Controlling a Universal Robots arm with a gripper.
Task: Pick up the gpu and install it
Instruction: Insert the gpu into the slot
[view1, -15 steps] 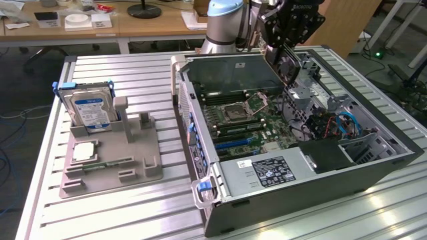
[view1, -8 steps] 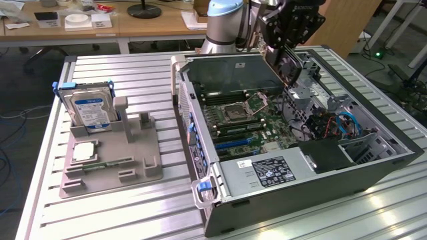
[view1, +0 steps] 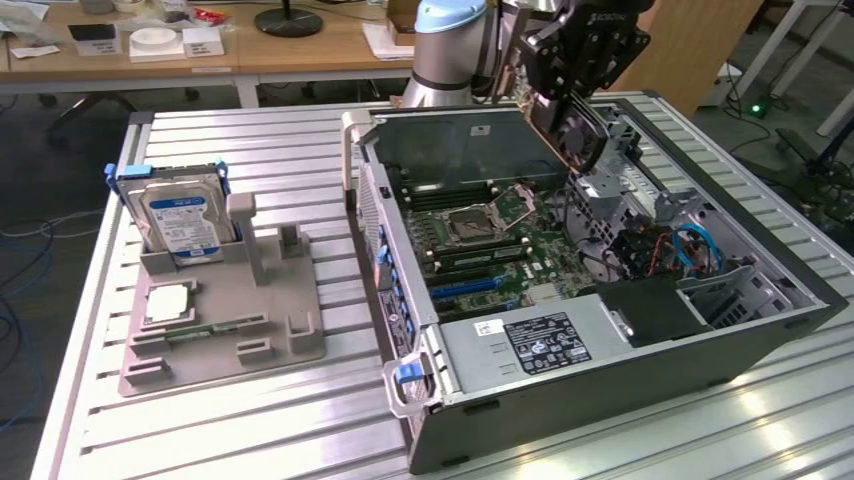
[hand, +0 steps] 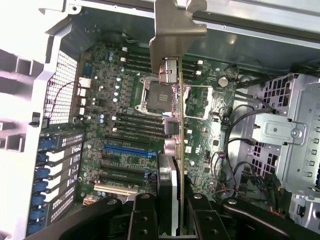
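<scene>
The pickup is done: the black pincer, in the upper middle of the exterior view, is clamped on the thin dark gpu card with its grey metal bracket, held edge-on above the open grey computer case. The card hangs over the green motherboard, not yet seated in the blue slot.

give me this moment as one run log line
gripper: shut on gpu | position: above open pc case, over motherboard | gpu: not seated

gpu top edge cropped; lower part hidden between jaws.
</scene>
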